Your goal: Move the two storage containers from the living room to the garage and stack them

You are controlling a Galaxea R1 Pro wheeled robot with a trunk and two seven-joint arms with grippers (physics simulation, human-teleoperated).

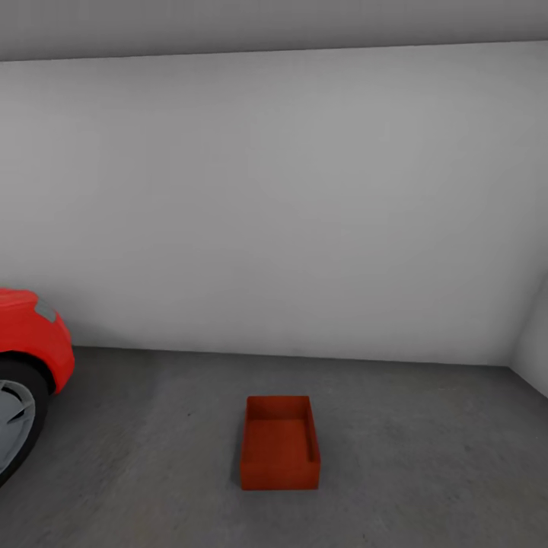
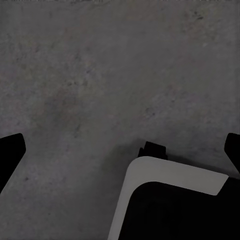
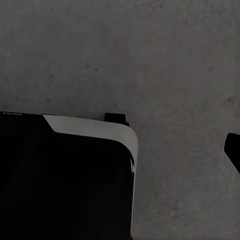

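Head view: one storage container (image 1: 280, 443), orange-red and open-topped, sits alone on the dark grey floor (image 1: 396, 457) near the white wall (image 1: 304, 213); one red car (image 1: 27, 358) noses in at left. Left wrist view: two dark fingertips (image 2: 11, 152) stand wide apart above concrete and the robot's base (image 2: 170, 200). Right wrist view: one fingertip (image 3: 233, 150) shows; its spread cannot be judged.

Head view: one plain orange-red rectangular open-top storage container (image 1: 279, 442) sits upright on the dark grey, rough concrete-like floor (image 1: 418, 472). It is empty inside, with one short end facing the camera. Plain white wall (image 1: 289, 205) stands behind the container, well apart from it. Strip of grey ceiling (image 1: 266, 23) above the wall. Glossy red car (image 1: 30, 342), front corner and grey-spoked wheel (image 1: 11, 418), stands well to the left of the container.
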